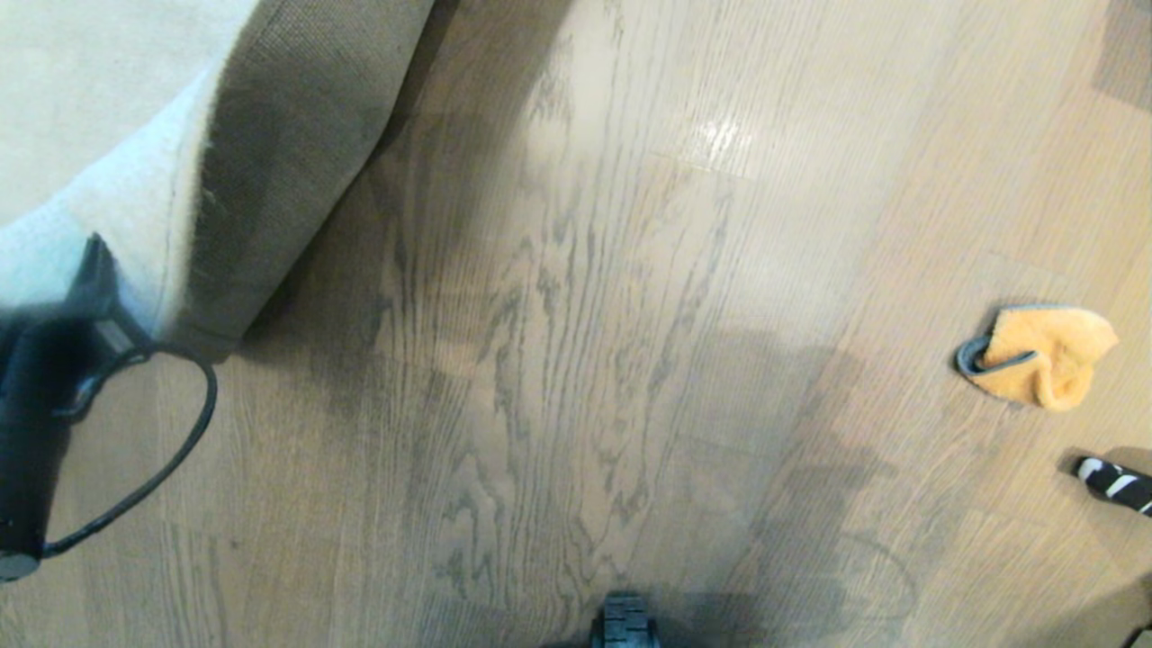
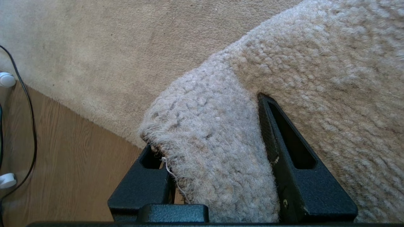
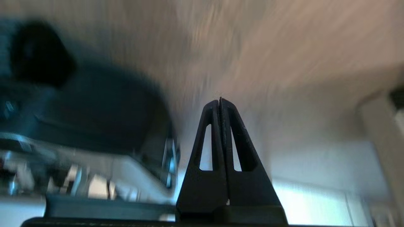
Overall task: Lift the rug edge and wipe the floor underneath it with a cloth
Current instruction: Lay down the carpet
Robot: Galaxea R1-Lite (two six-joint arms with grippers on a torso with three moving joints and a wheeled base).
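On the far left, my left gripper [image 2: 217, 176] clamps the edge of the one pale grey short-pile rug [image 2: 214, 151], one black finger [image 2: 293, 176] on either side of the pile. The raised edge folds over, exposing its tan-brown woven backing [image 1: 288, 162]. One thin black cable [image 1: 153, 459] loops off the left arm above the boards. The grey-brown wooden plank floor [image 1: 558, 342] beside the raised edge is exposed, with nothing lying on it there. At the right, one small orange-yellow microfibre cloth with dark grey edging [image 1: 1039, 355] lies crumpled on the planks, well apart from the rug. One black-and-white striped object [image 1: 1116, 481], possibly a cord, lies near it. My right gripper [image 3: 221, 104] is pressed closed, holding nothing.
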